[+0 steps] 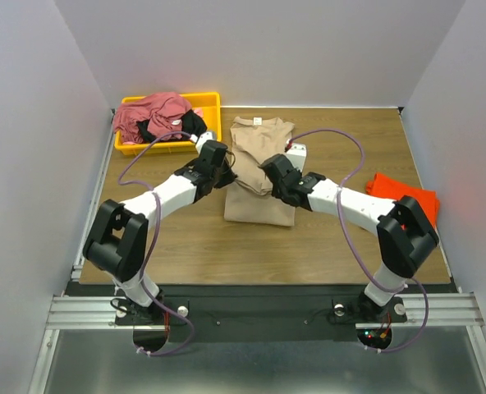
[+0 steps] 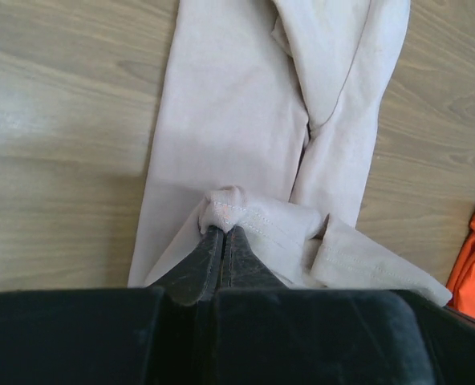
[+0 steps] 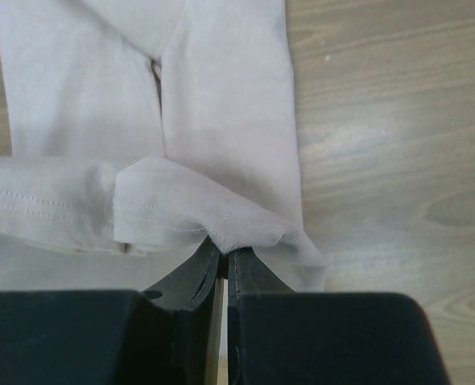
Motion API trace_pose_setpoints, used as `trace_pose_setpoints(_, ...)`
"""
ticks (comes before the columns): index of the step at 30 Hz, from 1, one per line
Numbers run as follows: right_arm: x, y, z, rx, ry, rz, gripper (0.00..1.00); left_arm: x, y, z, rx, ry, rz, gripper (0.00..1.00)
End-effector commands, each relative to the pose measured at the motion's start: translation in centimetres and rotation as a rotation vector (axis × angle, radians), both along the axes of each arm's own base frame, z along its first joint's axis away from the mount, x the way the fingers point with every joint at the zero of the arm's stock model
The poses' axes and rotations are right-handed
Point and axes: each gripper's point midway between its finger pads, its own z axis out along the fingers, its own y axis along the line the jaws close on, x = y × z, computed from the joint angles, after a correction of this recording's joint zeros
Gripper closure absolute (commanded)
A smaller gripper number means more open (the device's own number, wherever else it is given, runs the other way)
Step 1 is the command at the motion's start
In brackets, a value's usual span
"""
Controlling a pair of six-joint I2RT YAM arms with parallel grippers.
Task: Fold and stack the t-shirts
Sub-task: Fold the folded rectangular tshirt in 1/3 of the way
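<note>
Mid-table on the wooden table lies a tan t-shirt, folded into a long narrow strip. The left gripper is clenched on one corner of its stitched hem and the right gripper on the other. An orange-red t-shirt lies folded near the right edge. At far left, a yellow bin holds a rose t-shirt and a black t-shirt

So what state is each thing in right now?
tan t-shirt: sides folded in, one edge pinched and lifted.
left fingers: shut on the tan t-shirt.
right fingers: shut on the tan t-shirt.
orange t-shirt: lying apart, seemingly folded.
rose t-shirt: crumpled in the yellow bin.
black t-shirt: crumpled in the bin.
</note>
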Motion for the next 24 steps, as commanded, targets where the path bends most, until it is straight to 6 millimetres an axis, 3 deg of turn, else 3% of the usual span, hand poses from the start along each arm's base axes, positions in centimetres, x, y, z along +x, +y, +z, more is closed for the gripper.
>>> trace_pose_setpoints(1, 3.7, 0.5, 2.0, 0.029, -0.071, -0.001, 1.0, 3.1, -0.3, 2.5, 0.004, -0.083, 0.002, 1.0)
trace_pose_setpoints(5, 5.8, 0.0, 1.3, 0.047, -0.061, -0.019, 1.0, 5.3, -0.3, 2.3, 0.026, -0.096, 0.041, 1.0)
trace_pose_setpoints(6, 6.3, -0.1, 0.6, 0.046, -0.046, -0.013, 1.0, 5.3, -0.1, 0.7, 0.052, -0.052, 0.039, 1.0)
trace_pose_setpoints(8, 7.1, 0.0, 0.3, 0.046, -0.049, -0.012, 1.0, 6.0, -0.3, 0.6, 0.052, -0.044, 0.049, 1.0)
trace_pose_setpoints(11, 8.3, -0.6, -0.6, 0.044, -0.043, -0.029, 0.99, 7.2, -0.2, -1.3, 0.065, -0.008, 0.063, 1.0)
trace_pose_setpoints(20, 10.5, 0.1, -2.4, 0.086, -0.021, 0.019, 0.96, 9.5, 0.2, -3.1, 0.078, 0.03, 0.102, 1.0)
trace_pose_setpoints(23, 10.7, 0.2, -2.5, 0.085, -0.019, 0.022, 0.89, 9.6, 0.2, -3.3, 0.078, 0.045, 0.101, 1.0)
trace_pose_setpoints(24, 10.8, 0.2, -2.6, 0.092, -0.018, 0.016, 0.79, 9.6, 0.2, -3.5, 0.078, 0.05, 0.098, 1.0)
